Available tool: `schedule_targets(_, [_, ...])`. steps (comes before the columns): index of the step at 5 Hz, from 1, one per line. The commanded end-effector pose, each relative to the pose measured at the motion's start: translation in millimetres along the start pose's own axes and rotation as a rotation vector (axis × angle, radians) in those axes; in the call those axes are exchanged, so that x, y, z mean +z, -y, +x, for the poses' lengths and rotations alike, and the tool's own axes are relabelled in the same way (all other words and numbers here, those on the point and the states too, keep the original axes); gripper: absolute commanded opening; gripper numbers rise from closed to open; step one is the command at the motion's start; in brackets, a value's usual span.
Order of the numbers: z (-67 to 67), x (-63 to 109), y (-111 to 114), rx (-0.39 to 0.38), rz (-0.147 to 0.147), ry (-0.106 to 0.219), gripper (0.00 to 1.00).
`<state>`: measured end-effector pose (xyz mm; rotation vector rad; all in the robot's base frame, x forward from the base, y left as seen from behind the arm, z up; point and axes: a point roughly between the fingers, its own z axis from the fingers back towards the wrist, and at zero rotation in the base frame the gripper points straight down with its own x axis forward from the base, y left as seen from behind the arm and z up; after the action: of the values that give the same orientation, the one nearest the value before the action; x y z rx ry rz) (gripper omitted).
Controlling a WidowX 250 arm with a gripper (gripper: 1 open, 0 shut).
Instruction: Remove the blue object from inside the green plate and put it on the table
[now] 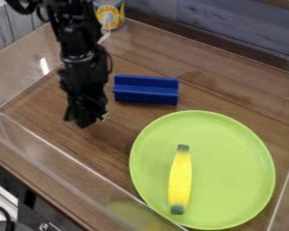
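The blue object (147, 89) lies flat on the wood-grain table (219, 86), just beyond the far-left rim of the green plate (231, 144) and apart from it. A slim yellow banana-shaped piece (180, 179) rests inside the plate. My gripper (83, 117) hangs straight down over the table to the left of the blue object, clear of it. Its jaws are shut with nothing between them.
Clear acrylic walls (39, 158) edge the table on the left and front. A yellow can (107, 13) stands at the back, behind the arm. Bare wood shows left of the plate and along the back right.
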<state>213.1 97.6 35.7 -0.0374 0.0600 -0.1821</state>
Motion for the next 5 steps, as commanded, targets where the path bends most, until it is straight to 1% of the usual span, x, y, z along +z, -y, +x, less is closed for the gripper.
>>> schedule_targets(1, [-4.4, -7.5, -5, 0.022, 0.011, 0.019, 0.00])
schedule_targets(2, [-8.7, -11.0, -4, 0.038, 0.005, 0.015, 0.00])
schedule_targets(3, [-18.8, -9.0, -10, 0.001, 0.001, 0.008, 1.00])
schedule_targets(4, [-28.1, -6.8, -16, -0.034, -0.003, 0.003, 1.00])
schedule_targets(5, [-19.9, -8.0, -20, -0.069, -0.007, 0.002, 1.00])
